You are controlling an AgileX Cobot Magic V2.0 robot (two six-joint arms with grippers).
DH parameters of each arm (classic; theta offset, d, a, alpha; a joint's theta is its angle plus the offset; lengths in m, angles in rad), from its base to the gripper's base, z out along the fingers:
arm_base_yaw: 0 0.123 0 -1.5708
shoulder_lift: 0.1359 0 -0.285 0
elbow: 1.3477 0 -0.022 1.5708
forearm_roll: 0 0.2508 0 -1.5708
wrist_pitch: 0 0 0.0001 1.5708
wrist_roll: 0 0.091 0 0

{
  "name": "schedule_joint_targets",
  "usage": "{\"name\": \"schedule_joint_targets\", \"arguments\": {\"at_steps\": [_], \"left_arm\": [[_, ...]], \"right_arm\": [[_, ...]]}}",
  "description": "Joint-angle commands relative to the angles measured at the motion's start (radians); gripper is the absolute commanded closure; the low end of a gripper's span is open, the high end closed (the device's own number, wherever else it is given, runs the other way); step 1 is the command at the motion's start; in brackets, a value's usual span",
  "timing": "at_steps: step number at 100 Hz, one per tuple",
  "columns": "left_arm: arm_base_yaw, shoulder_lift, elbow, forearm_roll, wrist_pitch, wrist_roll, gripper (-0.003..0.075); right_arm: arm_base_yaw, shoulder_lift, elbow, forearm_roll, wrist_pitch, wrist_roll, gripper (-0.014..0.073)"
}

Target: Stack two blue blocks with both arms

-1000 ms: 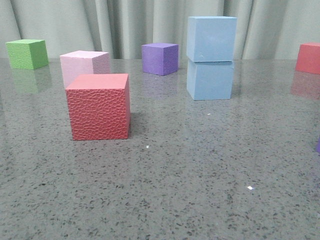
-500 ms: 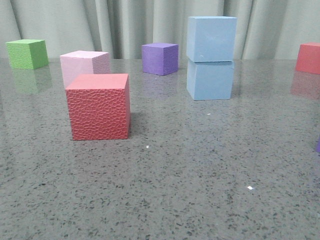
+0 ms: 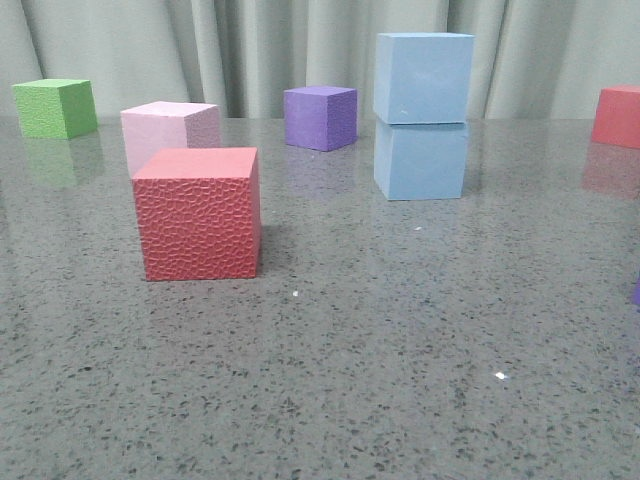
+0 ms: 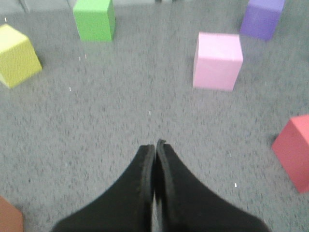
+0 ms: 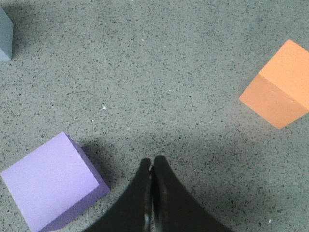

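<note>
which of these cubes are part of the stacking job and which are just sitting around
Job:
upper blue block, resting on the lower one
lower blue block, on the table
left gripper, fingers shut, empty
right gripper, fingers shut, empty

Lying about:
red cube
pink cube
purple cube
green cube
yellow cube
orange cube

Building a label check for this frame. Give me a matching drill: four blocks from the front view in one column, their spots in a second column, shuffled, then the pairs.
Things:
1. upper blue block
2. green block
3. pink block
4. purple block

Places:
A. just behind the near red block
B. far left of the table
C. resting on the lower blue block
D. at the back, just left of the blue stack

Pairs: 1-C, 2-B, 3-A, 4-D
</note>
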State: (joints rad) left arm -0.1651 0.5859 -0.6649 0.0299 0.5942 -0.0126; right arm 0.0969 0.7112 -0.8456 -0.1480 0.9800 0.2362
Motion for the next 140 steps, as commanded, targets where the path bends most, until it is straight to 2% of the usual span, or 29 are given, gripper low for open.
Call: {"name": "schedule_joint_targets", "arguments": {"at_steps": [1,42,57,80,102,126,140], "left_arm": [[0.003,-0.037,0.021,0.004,-0.161,-0.009,0.0739],[0.003,-0.336,0.397,0.036,-0.470,-0.009,0.0739],[0.022,-0.440,0.504,0.034,-0.514,-0.009,0.0739],[0.100,-0.549,0.578,0.026,-0.521,-0.009,0.0739],[0.103,-0.623,0.613,0.026,-0.531,-0.009,0.0739],[0.103,-0.621,0.686,0.026,-0.711,-0.010,0.0739],[0.103,-0.621,0.706,0.026,-0.726,-0.019,0.0739]], "right_arm": [[-0.006,-0.005,-0.026,-0.013,-0.061,-0.008,0.0716],[-0.006,-0.005,-0.026,-0.013,-0.061,-0.008,0.0716],[-0.006,-0.005,-0.026,-0.013,-0.061,-0.008,0.0716],[-0.006,-0.005,-0.026,-0.013,-0.061,-0.008,0.0716],[-0.006,-0.005,-0.026,-0.013,-0.061,-0.008,0.0716],[-0.006,-0.005,-0.026,-0.013,-0.060,-0.008,0.0716],[-0.006,-0.005,-0.026,-0.013,-0.060,-0.008,0.0716]]}}
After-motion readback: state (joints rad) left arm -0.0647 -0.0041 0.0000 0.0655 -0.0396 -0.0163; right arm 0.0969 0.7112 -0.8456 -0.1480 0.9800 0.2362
